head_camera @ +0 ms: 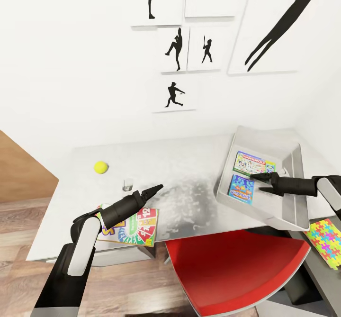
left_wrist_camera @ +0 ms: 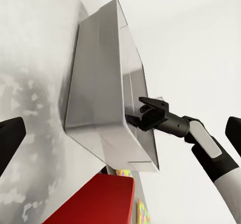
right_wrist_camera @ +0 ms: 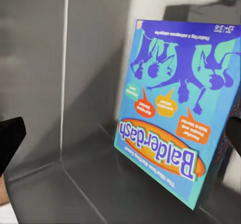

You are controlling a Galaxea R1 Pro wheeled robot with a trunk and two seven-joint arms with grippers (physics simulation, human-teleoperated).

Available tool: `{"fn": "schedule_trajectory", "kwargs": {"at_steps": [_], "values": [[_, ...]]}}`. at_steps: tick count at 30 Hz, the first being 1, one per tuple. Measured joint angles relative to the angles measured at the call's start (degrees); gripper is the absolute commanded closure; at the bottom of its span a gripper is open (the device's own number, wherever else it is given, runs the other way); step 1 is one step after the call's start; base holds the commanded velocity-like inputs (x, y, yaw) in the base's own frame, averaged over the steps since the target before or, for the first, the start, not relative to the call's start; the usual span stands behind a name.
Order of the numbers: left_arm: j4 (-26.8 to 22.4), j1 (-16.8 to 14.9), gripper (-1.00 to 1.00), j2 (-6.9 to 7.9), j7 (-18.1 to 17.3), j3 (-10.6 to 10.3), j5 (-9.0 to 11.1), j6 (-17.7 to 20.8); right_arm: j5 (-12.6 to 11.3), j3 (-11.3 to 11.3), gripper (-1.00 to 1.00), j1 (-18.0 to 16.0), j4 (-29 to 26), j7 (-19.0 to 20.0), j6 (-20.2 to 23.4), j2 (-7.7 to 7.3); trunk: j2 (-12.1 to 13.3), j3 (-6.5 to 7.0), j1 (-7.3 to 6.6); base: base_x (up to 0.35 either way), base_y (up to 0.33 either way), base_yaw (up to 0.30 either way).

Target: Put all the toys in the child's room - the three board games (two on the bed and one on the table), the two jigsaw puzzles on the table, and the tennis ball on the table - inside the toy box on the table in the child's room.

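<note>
toy box [head_camera: 290, 184]: two board games in | counter [head_camera: 189, 175]: tennis ball [head_camera: 100, 167], third game [head_camera: 135, 224] left | right pincer [head_camera: 259, 183] spread, empty | left pincer [head_camera: 152, 191] spread, empty

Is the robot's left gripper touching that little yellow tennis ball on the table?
Apart. The head view shows the left gripper hovering well clear of the yellow tennis ball, with a small glass between.

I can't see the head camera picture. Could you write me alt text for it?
A robot's right gripper reaches into a grey toy box holding two board games. Its left gripper hovers over the table above a third game, with a tennis ball beyond.
</note>
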Motion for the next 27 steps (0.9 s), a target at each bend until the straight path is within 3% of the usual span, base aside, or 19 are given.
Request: {"fn": "schedule_trajectory", "kwargs": {"at_steps": [8, 13, 21, 27], "values": [[0.00, 0.00, -1.00, -0.03, 0.00, -0.03, -0.01, 0.00, 0.06, -0.47, -1.00, 3.68, -7.86, 0.33, -0.05, -0.94, 0.00, 0.00, 0.00, 0.000, 0.000, 0.000], [0.00, 0.00, -1.00, -0.04, 0.00, -0.04, -0.03, -0.03, 0.07, -2.11, -1.00, 6.46, -12.68, 0.48, -1.30, -1.67, 0.00, 0.00, 0.00, 0.000, 0.000, 0.000], [-0.01, 0.00, -1.00, 0.00, 0.07, -0.05, -0.06, -0.09, 0.23, -6.99, -1.00, 12.70, -22.53, 0.67, -6.04, -2.25, 0.00, 0.00, 0.00, 0.000, 0.000, 0.000], [0.05, 0.05, -1.00, 0.00, 0.14, -0.12, -0.09, -0.37, 0.12, -10.08, -1.00, 16.52, -28.94, 0.41, -7.31, -2.41, -0.01, -0.01, 0.00, 0.000, 0.000, 0.000]]}}
